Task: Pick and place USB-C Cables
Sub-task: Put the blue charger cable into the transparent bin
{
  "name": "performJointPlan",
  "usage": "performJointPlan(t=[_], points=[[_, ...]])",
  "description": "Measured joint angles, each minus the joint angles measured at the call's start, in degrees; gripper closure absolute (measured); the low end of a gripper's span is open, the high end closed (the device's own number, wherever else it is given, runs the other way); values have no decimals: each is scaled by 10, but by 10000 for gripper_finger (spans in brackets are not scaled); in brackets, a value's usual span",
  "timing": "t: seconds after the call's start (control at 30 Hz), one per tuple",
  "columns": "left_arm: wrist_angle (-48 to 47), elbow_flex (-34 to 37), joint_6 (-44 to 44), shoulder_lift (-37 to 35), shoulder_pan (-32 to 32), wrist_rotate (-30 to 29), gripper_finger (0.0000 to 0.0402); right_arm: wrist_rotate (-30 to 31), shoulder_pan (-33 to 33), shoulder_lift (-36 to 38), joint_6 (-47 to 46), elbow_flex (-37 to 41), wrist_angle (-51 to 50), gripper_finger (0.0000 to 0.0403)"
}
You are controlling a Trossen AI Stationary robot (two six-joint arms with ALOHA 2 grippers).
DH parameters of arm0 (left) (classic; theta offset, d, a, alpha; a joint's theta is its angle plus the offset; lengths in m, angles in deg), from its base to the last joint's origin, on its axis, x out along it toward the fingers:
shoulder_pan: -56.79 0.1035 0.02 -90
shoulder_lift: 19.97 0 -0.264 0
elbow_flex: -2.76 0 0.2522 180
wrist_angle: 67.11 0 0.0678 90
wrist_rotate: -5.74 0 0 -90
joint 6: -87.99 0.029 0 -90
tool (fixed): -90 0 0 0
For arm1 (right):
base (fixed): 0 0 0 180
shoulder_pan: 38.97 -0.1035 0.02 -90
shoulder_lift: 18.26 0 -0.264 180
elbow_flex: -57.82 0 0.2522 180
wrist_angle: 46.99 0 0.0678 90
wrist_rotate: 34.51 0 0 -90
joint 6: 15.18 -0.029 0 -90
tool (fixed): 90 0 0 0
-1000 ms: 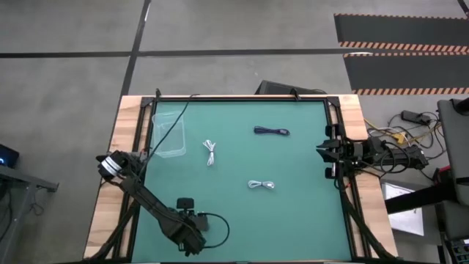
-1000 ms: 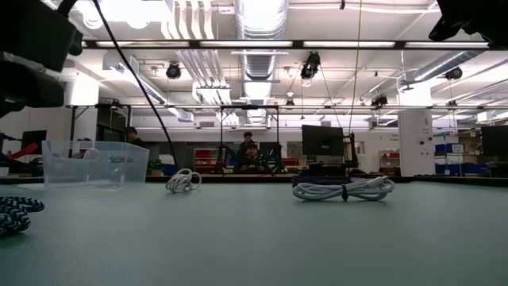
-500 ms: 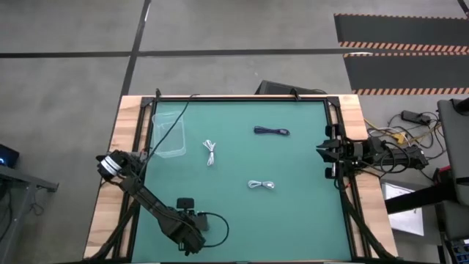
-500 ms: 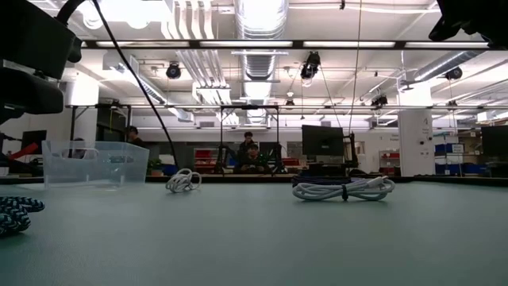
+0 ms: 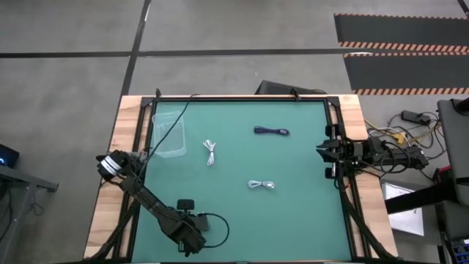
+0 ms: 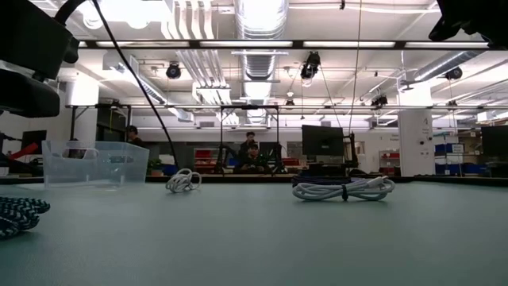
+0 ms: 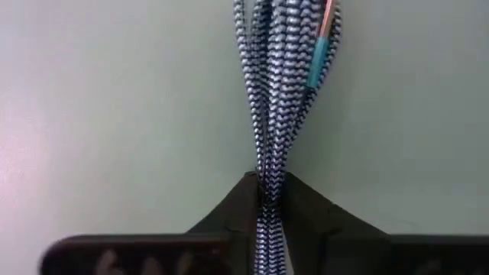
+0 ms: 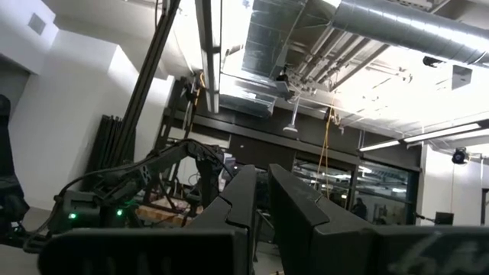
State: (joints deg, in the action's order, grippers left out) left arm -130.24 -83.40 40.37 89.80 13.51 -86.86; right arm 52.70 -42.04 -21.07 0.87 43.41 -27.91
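**Left claw pinching braided cable at near-left of table**

Left claw: fingers pressed onto a braided dark-and-white cable bundle with a teal-and-pink band; the bundle runs straight out from the fingertips over the mat. Low view shows the same bundle at the left edge, just above or on the surface; cannot tell which.

Other cables on the green table: white cable near the clear container; pale cable mid-table; dark cable toward the far side. All well apart.

Room: open hall, ceiling ducts, people seated far behind.

Left arm stretches low along the table's near-left edge. Right claw waits at the right edge, fingers nearly together, holding nothing, pointing toward the ceiling.
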Motion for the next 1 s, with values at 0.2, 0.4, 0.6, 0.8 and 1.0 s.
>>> performJointPlan(t=[0.2, 0.4, 0.6, 0.8, 1.0], points=[[-1, 0, 0, 0, 0, 2, 382, 0, 0, 0, 0, 0, 0, 376], [-10, -5, 0, 0, 2, 7, 384, 0, 0, 0, -3, 0, 0, 376], [-13, -19, -19, -11, 10, 16, 385, 0, 0, 0, -10, 0, 0, 376], [-18, -25, -124, -46, 48, 18, 385, 0, 0, 0, -11, 0, 0, 376], [-36, -25, -222, -102, 96, 24, 381, 0, 0, 0, -10, 0, 0, 376]])
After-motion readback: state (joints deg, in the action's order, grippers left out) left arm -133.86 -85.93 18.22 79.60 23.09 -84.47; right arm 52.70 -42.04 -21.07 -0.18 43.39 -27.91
